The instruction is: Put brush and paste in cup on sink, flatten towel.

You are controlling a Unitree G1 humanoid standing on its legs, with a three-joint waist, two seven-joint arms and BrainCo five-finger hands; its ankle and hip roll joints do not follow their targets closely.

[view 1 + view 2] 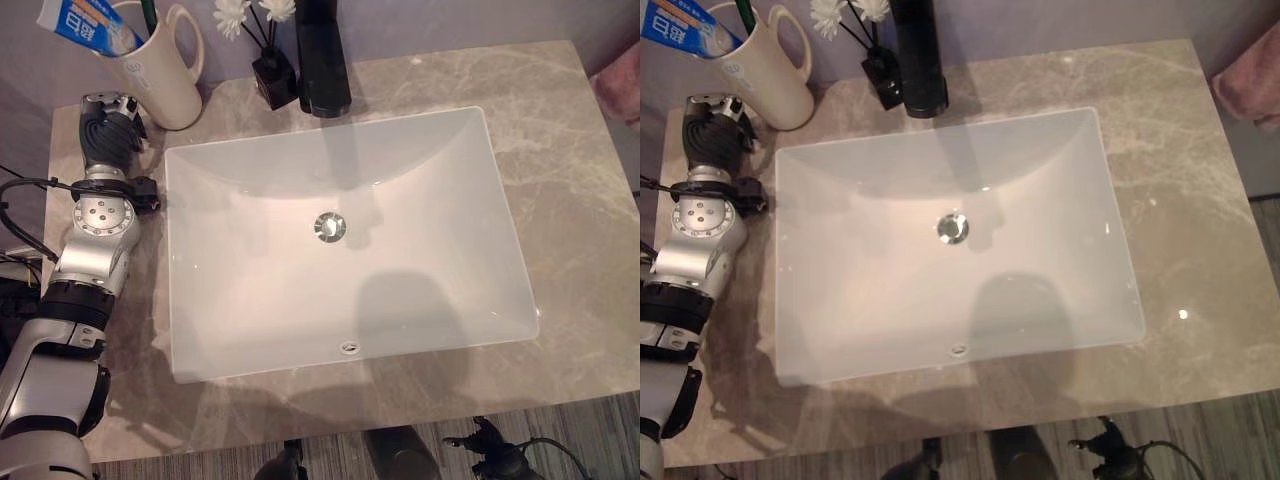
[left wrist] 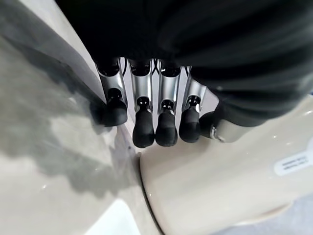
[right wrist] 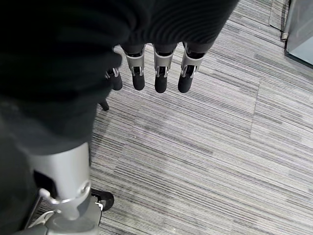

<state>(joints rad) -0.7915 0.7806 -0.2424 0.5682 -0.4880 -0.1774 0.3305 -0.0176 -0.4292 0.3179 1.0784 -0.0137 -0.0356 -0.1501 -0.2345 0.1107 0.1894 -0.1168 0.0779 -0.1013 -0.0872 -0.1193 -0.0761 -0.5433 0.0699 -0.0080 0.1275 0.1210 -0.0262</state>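
While the paste (image 1: 82, 25) and brush (image 1: 148, 14) already stood in the cup (image 1: 160, 75), the pink towel (image 1: 1250, 78) lay unflattened, and the left hand (image 2: 156, 117) was closed and the right hand (image 3: 156, 73) hung open, both holding nothing.

**A bathroom washstand set on office-style carpet**

A white rectangular basin (image 1: 340, 240) sits sunk in a grey-beige marble-look counter (image 1: 570, 210), with a black tap (image 1: 322, 60) at twelve o'clock. At eleven o'clock stands a cream cup (image 1: 160, 75) holding toothpaste (image 1: 85, 25), with a small black vase of white flowers (image 1: 272, 70) beside it. Below runs grey striped carpet (image 3: 205, 147).
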